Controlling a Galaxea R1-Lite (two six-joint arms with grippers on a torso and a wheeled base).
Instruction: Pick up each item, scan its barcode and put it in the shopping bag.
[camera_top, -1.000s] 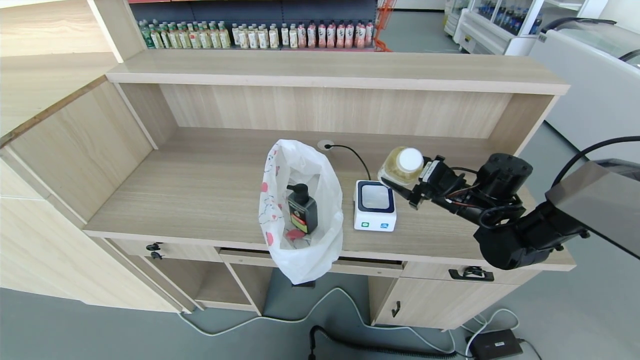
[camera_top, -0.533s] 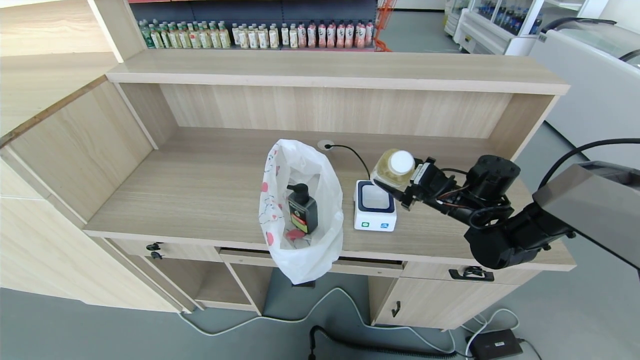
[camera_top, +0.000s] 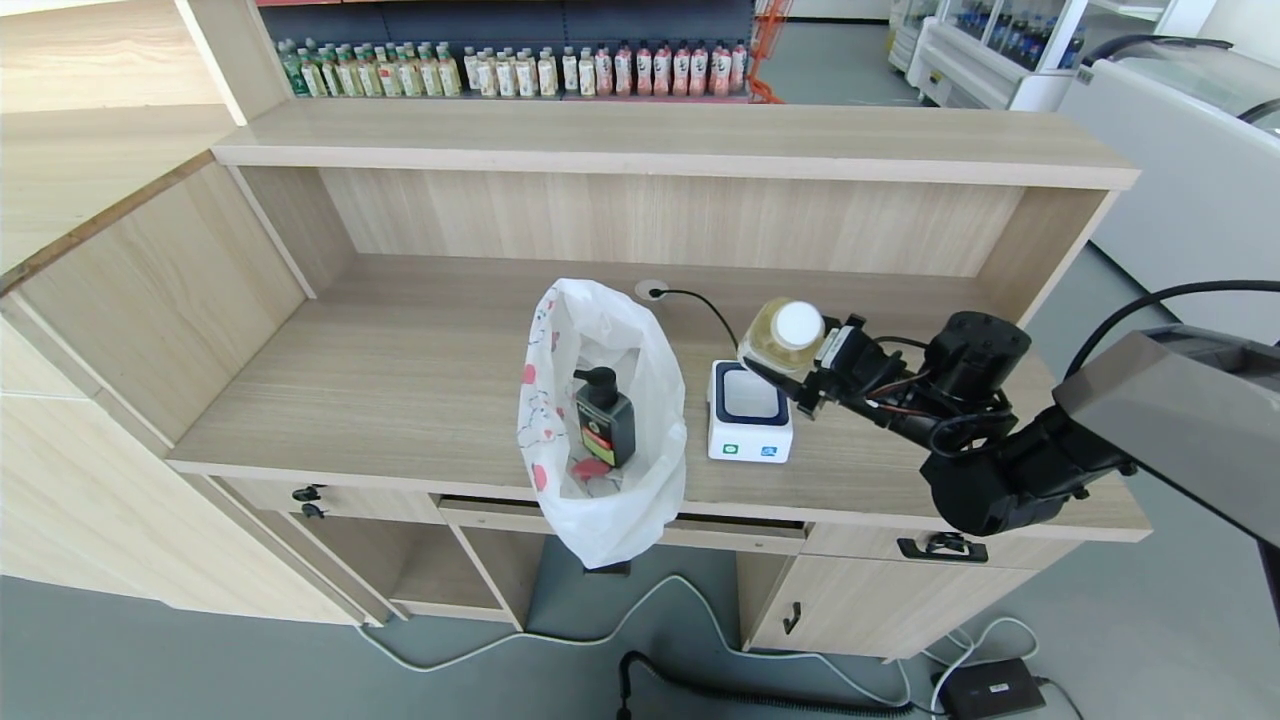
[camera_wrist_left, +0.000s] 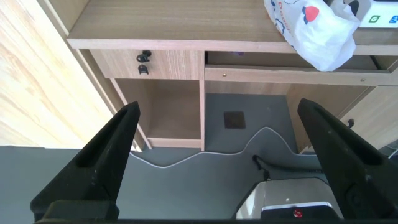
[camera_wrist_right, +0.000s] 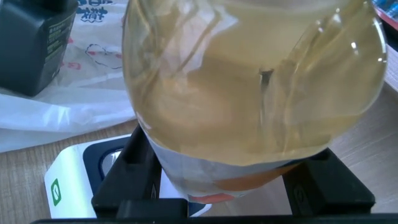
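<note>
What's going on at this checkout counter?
The right tool is shut on a bottle of yellowish liquid with a white cap, holding it over the far edge of the scanner on the counter. The shopping bag beside the scanner stands open with a black pump bottle inside. The left tool is open and empty.

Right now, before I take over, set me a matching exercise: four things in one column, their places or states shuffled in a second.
1. clear bottle of yellowish liquid, white cap
2. black pump bottle
3. white square scanner with dark glass top
4. left gripper

A. inside the white plastic shopping bag
B. open, holding nothing
C. on the wooden counter, beside the bag
D. held in the right gripper, off the counter

Pairs: 1-D, 2-A, 3-C, 4-B
</note>
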